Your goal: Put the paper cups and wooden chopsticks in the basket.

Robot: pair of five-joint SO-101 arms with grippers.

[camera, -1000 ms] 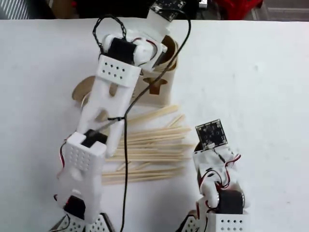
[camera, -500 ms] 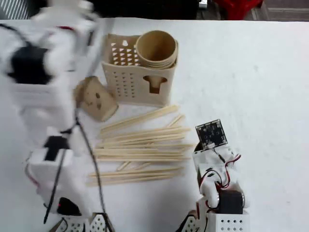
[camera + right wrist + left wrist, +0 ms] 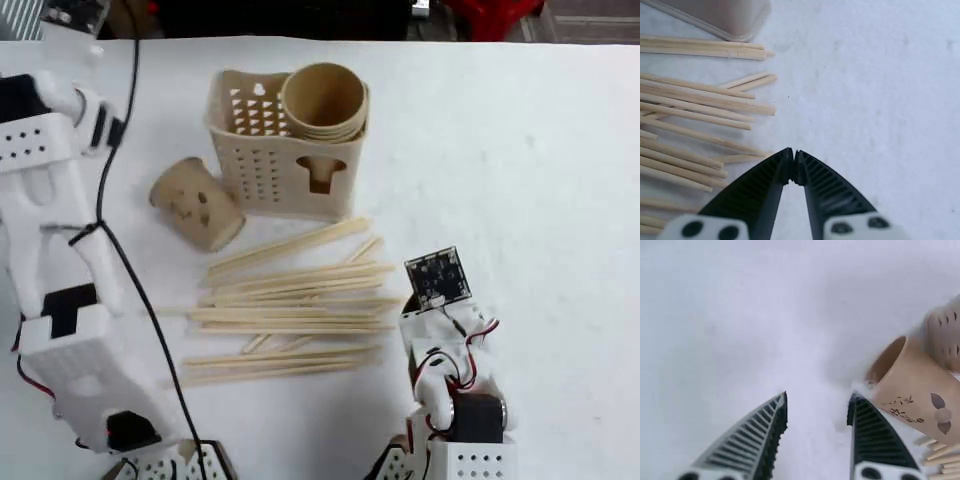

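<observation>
A cream perforated basket (image 3: 268,160) stands at the table's back with a stack of paper cups (image 3: 324,100) in its right half. Another paper cup (image 3: 196,204) lies on its side just left of the basket. Several wooden chopsticks (image 3: 290,305) lie spread in front of the basket. In the left wrist view my left gripper (image 3: 816,401) is open above bare table, and the lying cup (image 3: 917,396) is close beside one finger (image 3: 871,437). My right gripper (image 3: 792,156) is shut and empty, at the right-hand ends of the chopsticks (image 3: 695,107).
The left arm (image 3: 55,260) stretches along the table's left side with its black cable (image 3: 120,240) hanging beside it. The right arm (image 3: 455,370) sits at the front, right of the chopsticks. White table surface (image 3: 520,180) lies open to the right of the basket.
The left arm has swung from over the basket to the table's left side, uncovering the stacked cups and the lying cup. The right arm has not moved.
</observation>
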